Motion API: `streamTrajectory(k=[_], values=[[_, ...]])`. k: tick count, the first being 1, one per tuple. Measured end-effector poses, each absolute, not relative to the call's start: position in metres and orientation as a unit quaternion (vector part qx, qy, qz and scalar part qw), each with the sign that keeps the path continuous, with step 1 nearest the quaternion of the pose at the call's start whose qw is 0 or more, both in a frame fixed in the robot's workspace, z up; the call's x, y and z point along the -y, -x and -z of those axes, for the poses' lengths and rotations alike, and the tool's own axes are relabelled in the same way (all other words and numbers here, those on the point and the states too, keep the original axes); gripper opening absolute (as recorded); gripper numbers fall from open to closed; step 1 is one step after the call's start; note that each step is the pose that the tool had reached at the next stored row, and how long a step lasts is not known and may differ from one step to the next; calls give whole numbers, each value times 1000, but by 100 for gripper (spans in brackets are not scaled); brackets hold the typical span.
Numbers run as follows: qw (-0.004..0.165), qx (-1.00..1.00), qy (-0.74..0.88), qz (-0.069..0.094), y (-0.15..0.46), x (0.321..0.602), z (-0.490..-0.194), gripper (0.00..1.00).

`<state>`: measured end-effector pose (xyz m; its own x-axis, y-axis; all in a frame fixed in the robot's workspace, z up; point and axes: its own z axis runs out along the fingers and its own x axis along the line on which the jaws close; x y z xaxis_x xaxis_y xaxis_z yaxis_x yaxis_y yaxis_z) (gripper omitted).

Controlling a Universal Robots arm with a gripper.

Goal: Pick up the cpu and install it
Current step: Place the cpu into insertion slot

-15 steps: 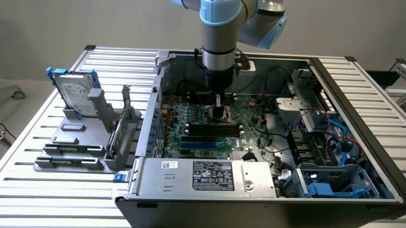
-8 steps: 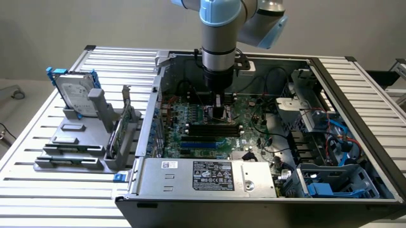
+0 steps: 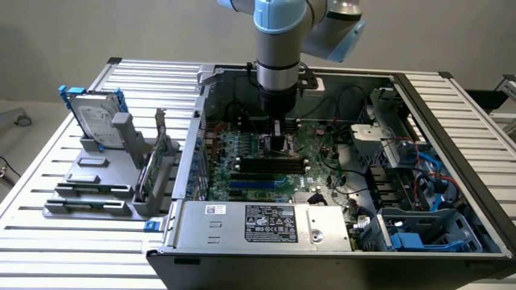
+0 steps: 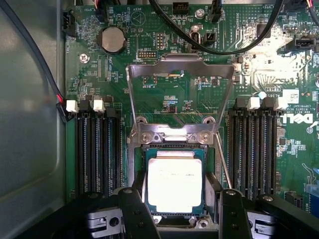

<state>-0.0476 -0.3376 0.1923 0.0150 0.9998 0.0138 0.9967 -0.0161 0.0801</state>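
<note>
The hand point(image 4: 178, 200) reaches down into the open computer case point(image 3: 456, 115) on the slatted bench point(image 3: 32, 208) and straddles the cpu point(image 4: 174, 185), which lies flat within the motherboard socket frame; whether the hand is pinching it or standing loose cannot be told. The socket's load plate point(image 4: 180, 82) stands swung up just behind the cpu, with memory slots point(image 4: 97, 149) on both sides. Black cables point(image 4: 224, 49) loop over the board beyond, near a coin battery point(image 4: 112, 40).

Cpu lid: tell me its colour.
The cpu has a silver-grey metal lid, glaring pale, with a green border; the wrist view shows it best.
</note>
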Motion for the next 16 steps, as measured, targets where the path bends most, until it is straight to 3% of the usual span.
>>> streamTrajectory(k=[1,2,4,5,16], values=[[23,-701,-712,-34,47,337,-192,55],[23,-701,-712,-34,47,337,-192,62],[24,-701,-712,-33,48,338,-192,62],[24,-701,-712,-33,48,338,-192,69],[24,-701,-712,-33,48,337,-209,69]])
